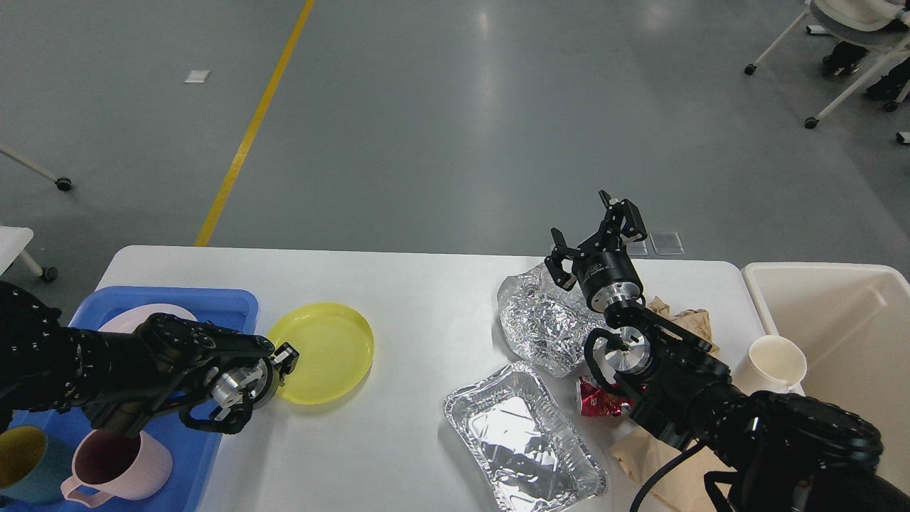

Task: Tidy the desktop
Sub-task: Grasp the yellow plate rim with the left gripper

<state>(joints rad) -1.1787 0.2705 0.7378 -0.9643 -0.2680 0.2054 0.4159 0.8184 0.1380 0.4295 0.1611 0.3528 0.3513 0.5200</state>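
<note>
While left gripper (284,358) sat at yellow plate's (321,353) near-left rim, grip state unclear, right gripper (596,231) hung spread, empty, above far edge. Desktop (419,299) far from tidy: foil sheet (544,323), foil tray (522,441), paper cup (775,364) remained near right edge.

A lab or industrial test hall: a wide polished grey concrete floor (498,128) with a painted yellow line (249,128), wheeled chair legs (817,92) at the edges, and a lone white desk (426,284) standing in open space.
</note>
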